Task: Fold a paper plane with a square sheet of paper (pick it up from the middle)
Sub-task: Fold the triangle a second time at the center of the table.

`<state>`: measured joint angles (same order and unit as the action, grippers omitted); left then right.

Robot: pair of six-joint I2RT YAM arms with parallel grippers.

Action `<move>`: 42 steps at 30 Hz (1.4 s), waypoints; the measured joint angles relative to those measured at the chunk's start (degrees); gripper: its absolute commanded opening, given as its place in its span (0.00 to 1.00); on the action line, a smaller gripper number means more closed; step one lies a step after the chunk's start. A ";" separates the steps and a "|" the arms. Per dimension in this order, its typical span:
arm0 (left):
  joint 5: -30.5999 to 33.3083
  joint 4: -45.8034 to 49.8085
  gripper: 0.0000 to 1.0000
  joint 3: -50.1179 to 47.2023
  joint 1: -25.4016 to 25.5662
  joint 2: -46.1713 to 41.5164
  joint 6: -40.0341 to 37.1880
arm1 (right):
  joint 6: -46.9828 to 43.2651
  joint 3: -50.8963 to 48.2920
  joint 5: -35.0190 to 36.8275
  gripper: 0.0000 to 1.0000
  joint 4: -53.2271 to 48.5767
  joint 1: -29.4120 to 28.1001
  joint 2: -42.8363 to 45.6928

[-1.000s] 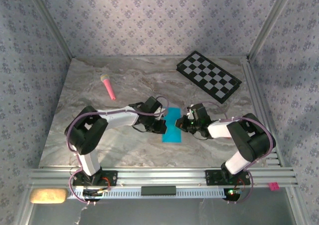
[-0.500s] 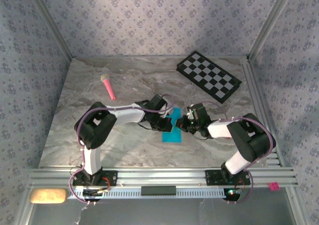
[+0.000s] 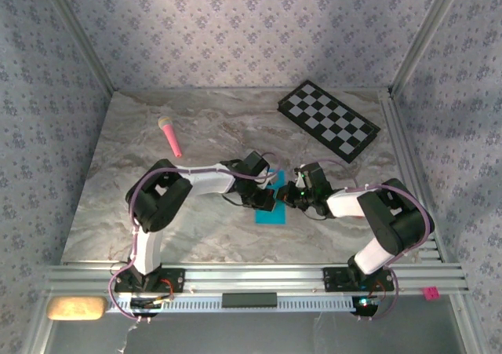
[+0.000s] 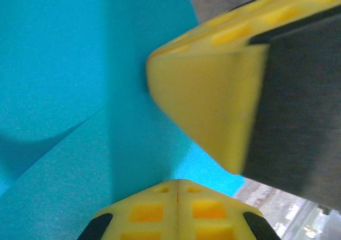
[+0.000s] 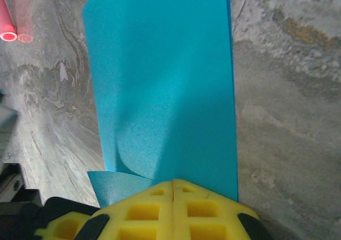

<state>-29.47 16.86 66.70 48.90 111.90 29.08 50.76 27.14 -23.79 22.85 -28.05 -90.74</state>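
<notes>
**A:** How did the left gripper (image 4: pixel 178 192) stand?

**B:** It was clenched, nose down on the paper (image 5: pixel 160 80). The right gripper (image 5: pixel 173 189) was clenched too, at the sheet's near edge. I couldn't tell whether it pinched that edge or only pressed on it.

**A:** And where was the paper?

**B:** It lay on the worktop (image 3: pixel 196 126) between the 2 arms as a narrow strip, apparently doubled over. 1 corner of the lower layer curled out beside the right gripper.

**A:** How would it handle?

**B:** I judged it very light, thin and limp. It would crease easily, crumple under a hard squeeze, and slide on the smooth marbled worktop unless 1 gripper pinned it. The best hold was probably a shallow pinch at a free edge or corner, with the other gripper pressing along the fold.

**A:** Any containers?

**B:** I could make none out. The checkerboard (image 3: pixel 328 120) and the pink stick (image 3: pixel 170 136) lay well apart from the paper, and nothing rested on them.
</notes>
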 measured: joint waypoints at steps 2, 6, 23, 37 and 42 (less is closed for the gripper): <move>0.37 0.11 0.02 0.00 0.09 0.07 -0.55 | 0.00 0.00 0.00 0.00 0.04 0.00 0.00; 0.39 -0.87 0.03 -0.98 0.13 -0.42 -0.83 | 0.00 -0.26 0.02 0.00 0.17 0.04 0.11; 0.59 -4.07 0.07 -9.94 0.24 -6.56 -0.92 | 0.00 -0.37 -0.04 0.00 0.39 0.15 0.11; 2.73 -2.82 0.05 -17.38 0.31 -13.57 -0.50 | -0.02 -0.37 0.07 0.00 -0.48 0.28 0.68; 3.30 0.11 0.04 -18.12 0.28 -16.44 -0.44 | -0.04 -0.37 0.48 0.00 -1.31 0.59 1.14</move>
<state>-26.17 16.97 48.58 49.19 95.46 28.64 50.72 26.76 -23.31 21.54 -27.46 -89.60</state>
